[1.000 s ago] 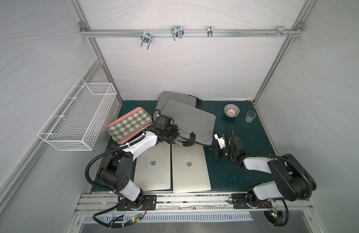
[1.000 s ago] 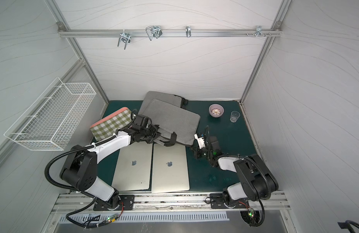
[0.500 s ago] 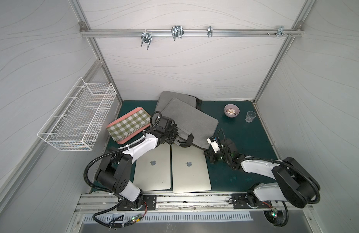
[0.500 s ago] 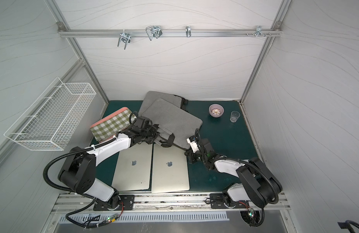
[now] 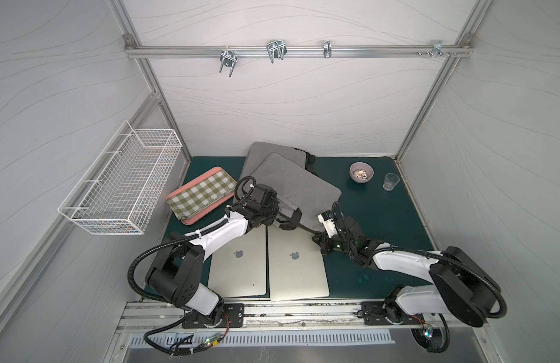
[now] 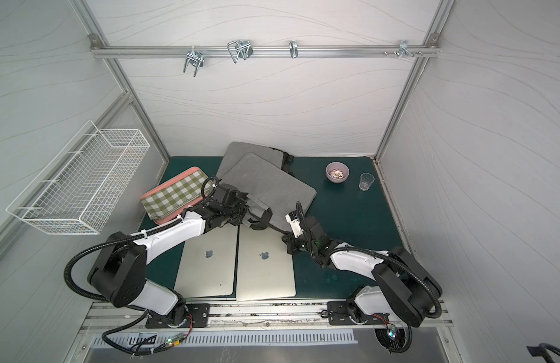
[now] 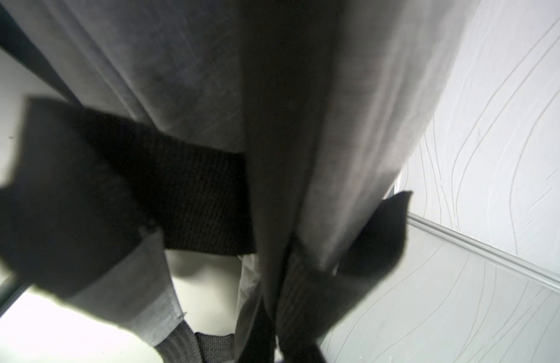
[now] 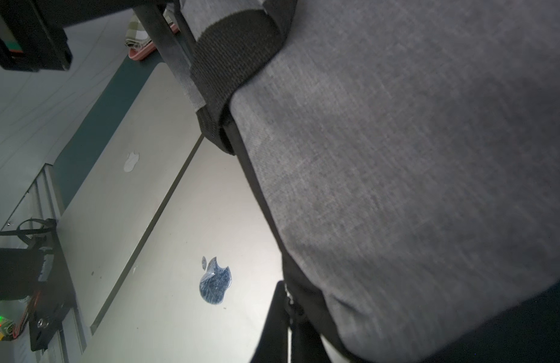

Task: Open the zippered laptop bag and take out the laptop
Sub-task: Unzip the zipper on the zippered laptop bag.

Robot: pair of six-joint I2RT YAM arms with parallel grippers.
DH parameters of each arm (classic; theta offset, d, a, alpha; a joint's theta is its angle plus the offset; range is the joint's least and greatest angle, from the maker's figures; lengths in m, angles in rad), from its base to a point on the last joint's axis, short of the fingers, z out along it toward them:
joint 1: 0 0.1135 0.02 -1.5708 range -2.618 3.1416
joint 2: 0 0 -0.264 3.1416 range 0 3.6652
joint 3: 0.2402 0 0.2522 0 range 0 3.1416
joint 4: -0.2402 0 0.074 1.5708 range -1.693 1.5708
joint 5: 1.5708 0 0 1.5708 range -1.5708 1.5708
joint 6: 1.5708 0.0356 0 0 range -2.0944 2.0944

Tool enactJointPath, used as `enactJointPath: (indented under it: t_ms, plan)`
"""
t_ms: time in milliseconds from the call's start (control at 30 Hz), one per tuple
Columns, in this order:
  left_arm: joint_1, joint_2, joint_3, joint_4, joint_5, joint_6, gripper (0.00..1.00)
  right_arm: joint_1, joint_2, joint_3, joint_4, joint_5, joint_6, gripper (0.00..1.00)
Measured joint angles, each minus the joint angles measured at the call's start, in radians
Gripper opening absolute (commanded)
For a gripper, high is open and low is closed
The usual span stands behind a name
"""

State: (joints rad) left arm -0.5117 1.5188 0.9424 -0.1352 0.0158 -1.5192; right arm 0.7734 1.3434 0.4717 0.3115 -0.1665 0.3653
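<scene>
both sets of fingers are closed. the left gripper [image 5: 272, 218] pinches the front edge of the top bag [image 5: 291, 185] beside its black strap [image 5: 288, 220]. the right gripper [image 5: 318, 240] is shut at the bag's near corner on the black zip [image 8: 256, 195], on the pull i think, though i can't see the pull clearly. the bag lies tilted across a second bag [image 5: 272, 151] at the back of the desk [image 5: 366, 213], its front edge overhanging two laptops [image 5: 241, 267] that lie flat side by side. i can't tell whether a laptop is inside it.

this looks like the unzip step. to do it well i want the left as a firm anchor, pulling the fabric taut against the zip's travel. the right should draw the pull along the seam line, low and steady, not lifting away from it. soft fabric will bunch and jam the slider if the anchor gives. the right arm also sits close over a laptop, so i'd watch that clearance.

the desk has a dark green mat. a checked tray [image 5: 203, 195] sits by the left arm, and a bowl [image 5: 361, 172] and a glass [image 5: 390, 181] sit well apart at the back. white walls enclose it all, with a wire basket [image 5: 124, 182] and a rail of hooks [image 5: 272, 53].
</scene>
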Motion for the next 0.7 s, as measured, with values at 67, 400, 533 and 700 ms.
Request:
enactJointPath:
  t_ms: [67, 400, 533, 700]
  plan:
    - [-0.006, -0.002, -0.005, 0.003, -0.011, -0.007, 0.0, 0.027, 0.018, 0.025, -0.011, 0.023, 0.011, 0.0]
    - [-0.037, -0.014, -0.029, 0.022, -0.043, -0.05, 0.0, 0.079, 0.127, 0.115, -0.054, 0.072, 0.039, 0.0]
    - [-0.046, -0.021, -0.031, 0.023, -0.042, -0.06, 0.0, 0.08, 0.173, 0.161, -0.027, 0.057, 0.04, 0.01]
    - [-0.051, -0.031, -0.045, 0.032, -0.037, -0.066, 0.0, 0.08, 0.18, 0.16, 0.021, 0.042, 0.055, 0.03]
